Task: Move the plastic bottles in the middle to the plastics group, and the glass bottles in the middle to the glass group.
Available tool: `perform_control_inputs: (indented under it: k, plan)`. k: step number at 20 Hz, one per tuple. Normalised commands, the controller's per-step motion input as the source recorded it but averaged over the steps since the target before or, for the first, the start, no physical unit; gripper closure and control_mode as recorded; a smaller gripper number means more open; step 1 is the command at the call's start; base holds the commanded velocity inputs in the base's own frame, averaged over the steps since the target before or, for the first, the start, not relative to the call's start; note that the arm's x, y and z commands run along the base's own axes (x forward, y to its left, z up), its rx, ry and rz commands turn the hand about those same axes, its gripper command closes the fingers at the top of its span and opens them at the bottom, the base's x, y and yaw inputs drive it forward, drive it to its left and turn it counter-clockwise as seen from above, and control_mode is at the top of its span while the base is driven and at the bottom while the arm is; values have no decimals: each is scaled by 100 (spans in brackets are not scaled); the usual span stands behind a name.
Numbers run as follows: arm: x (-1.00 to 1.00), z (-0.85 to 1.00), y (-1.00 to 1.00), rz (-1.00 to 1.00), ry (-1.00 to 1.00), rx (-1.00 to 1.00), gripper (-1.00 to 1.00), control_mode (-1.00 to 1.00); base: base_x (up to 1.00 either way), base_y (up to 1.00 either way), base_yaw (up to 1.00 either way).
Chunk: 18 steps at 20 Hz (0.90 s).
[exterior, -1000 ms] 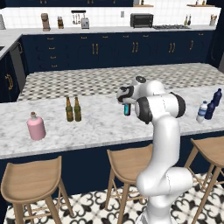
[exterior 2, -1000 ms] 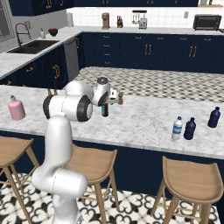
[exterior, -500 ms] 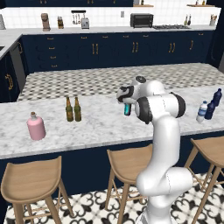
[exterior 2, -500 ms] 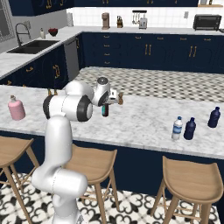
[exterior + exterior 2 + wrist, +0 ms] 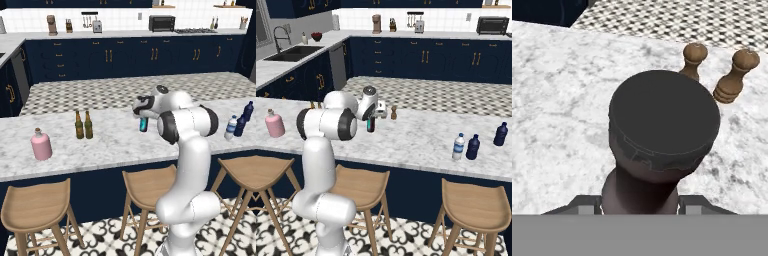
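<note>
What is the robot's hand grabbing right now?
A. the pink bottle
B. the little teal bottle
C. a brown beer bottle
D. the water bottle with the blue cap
B: the gripper is closed around the small teal bottle in the middle of the counter, while the pink bottle, the two brown beer bottles and the water bottle stand apart from it.

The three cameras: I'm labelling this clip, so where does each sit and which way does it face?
Left base view: behind-left of the arm, facing the counter; arm at lower right.
Right base view: behind-right, facing the same counter; arm at lower left.
Hand view: on the hand, looking down onto the bottle's dark cap.
Both base views share the teal bottle in the gripper.
</note>
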Motion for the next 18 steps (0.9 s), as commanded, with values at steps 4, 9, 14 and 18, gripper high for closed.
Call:
perform_control_inputs:
  k: [4, 9, 14, 18]
  plan:
    - [-64, 26, 74, 33, -4, 0, 100, -100, 0, 0, 0]
    - [-42, 6, 93, 37, -5, 0, 100, -100, 0, 0, 0]
    - [-32, 13, 85, 33, -2, 0, 100, -100, 0, 0, 0]
    - [-4, 3, 59, 20, -5, 0, 100, -100, 0, 0, 0]
